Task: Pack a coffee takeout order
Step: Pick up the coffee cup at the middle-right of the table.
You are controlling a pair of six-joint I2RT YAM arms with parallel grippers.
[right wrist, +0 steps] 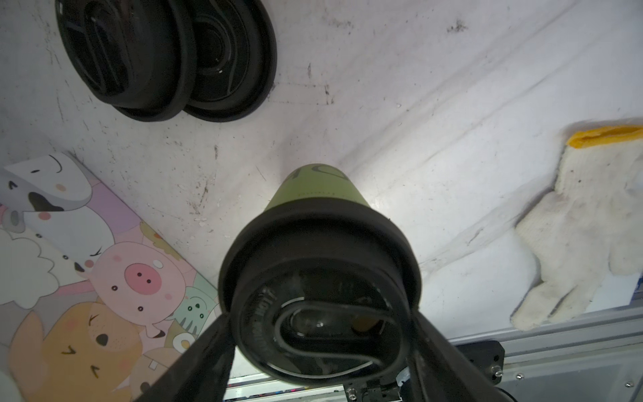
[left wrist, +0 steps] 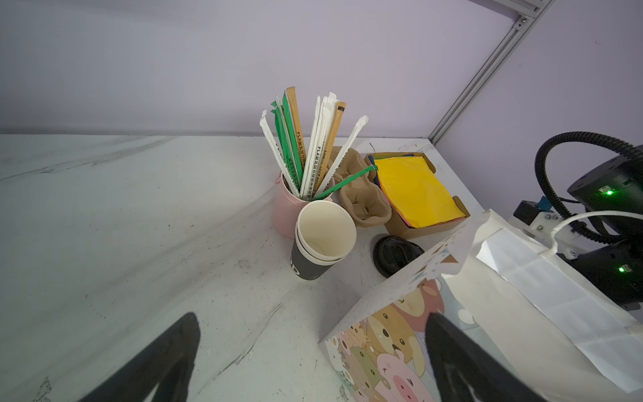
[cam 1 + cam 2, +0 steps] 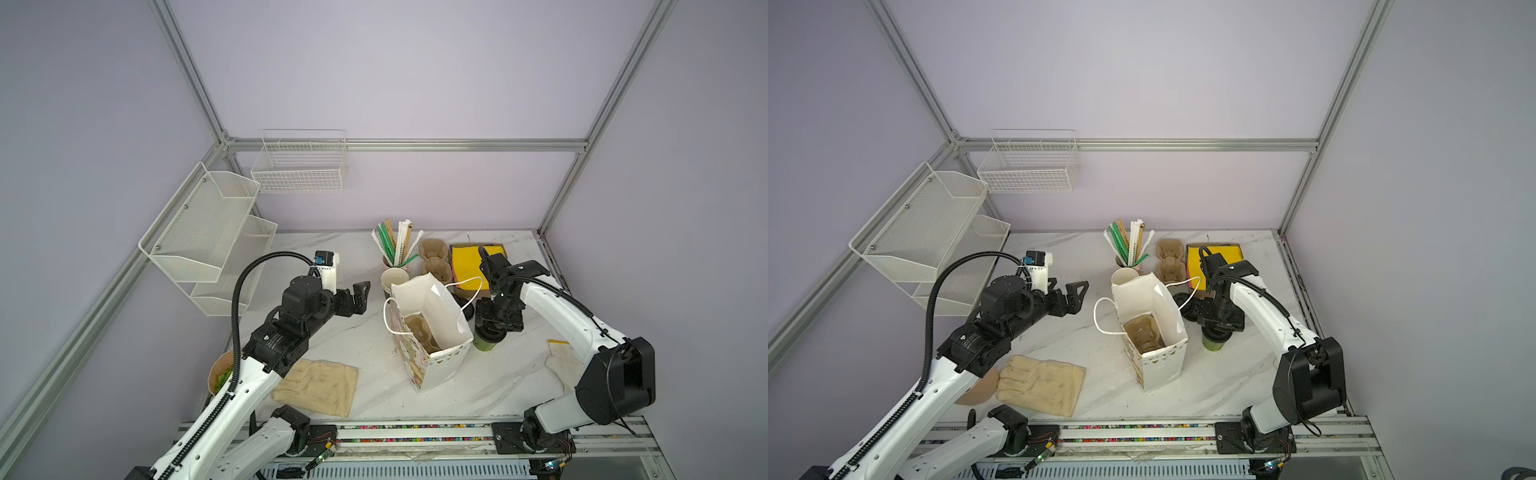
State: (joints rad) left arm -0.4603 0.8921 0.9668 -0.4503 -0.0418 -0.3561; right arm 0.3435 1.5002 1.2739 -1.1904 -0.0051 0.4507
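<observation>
Seating cup point(image 1: 313, 188) grasp | right pincer point(image 1: 320, 323) astride lid point(image 1: 320, 243), clamp unclear | left pincer point(image 3: 359, 298) wide, empty | squeeze evenly, lift upright, clear bag point(image 3: 446, 359) rim

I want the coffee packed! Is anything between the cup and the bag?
Nothing visible. The lidded cup stands right beside the open paper bag, with the right gripper straddling its lid. Only the bag's own wall rises between them.

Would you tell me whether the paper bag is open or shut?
Open: the paper bag gapes at the top, showing a cup carrier inside.
</observation>
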